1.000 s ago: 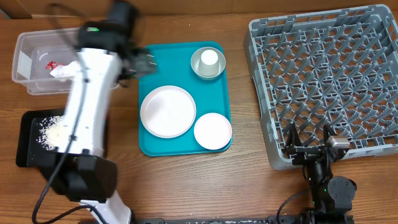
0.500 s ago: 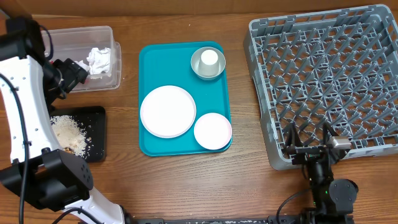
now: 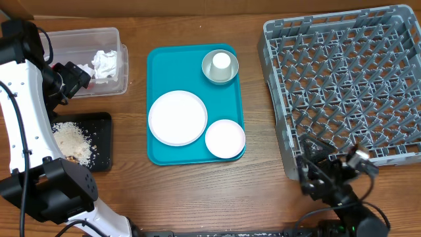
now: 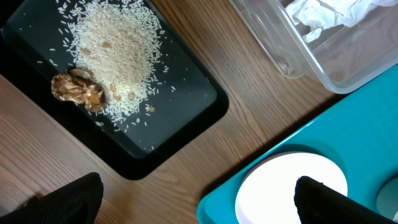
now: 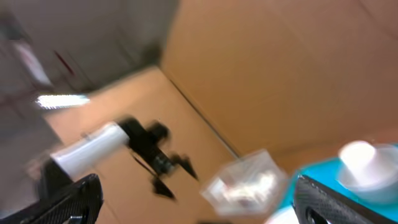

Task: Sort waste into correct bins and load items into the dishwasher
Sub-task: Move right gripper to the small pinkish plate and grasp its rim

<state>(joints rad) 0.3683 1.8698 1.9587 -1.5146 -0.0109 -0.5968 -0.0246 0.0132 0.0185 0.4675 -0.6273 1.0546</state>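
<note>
Showing between spread left jaws: plate (image 4: 273, 186)

right wrist view: blurred | black tray (image 3: 102, 131): half under left arm (image 3: 25, 112) | plate (image 4: 273, 186): cropped

- Surface (image 3: 197, 191): mid-brown, streaked wood grain.
- Serving tray (image 3: 158, 79): solid teal.
- Large plate (image 3: 177, 118): plain pale white.
- Small dish (image 3: 225, 138): plain white.
- Bowl (image 3: 209, 74): grey.
- Cup (image 3: 222, 61): white.
- Dish rack (image 3: 342, 72): uniform grey, regular grid of pegs.
- Tub (image 3: 79, 36): clear, colourless.
- Napkin (image 3: 104, 62): white, creased with grey shadow.
- Shallow tray (image 4: 186, 106): black.
- Crumbs (image 4: 118, 56): whitish, a few tan flecks.
- Food lump (image 4: 78, 89): mottled brown.
- Left arm (image 3: 20, 112): white shell, black joints.
</note>
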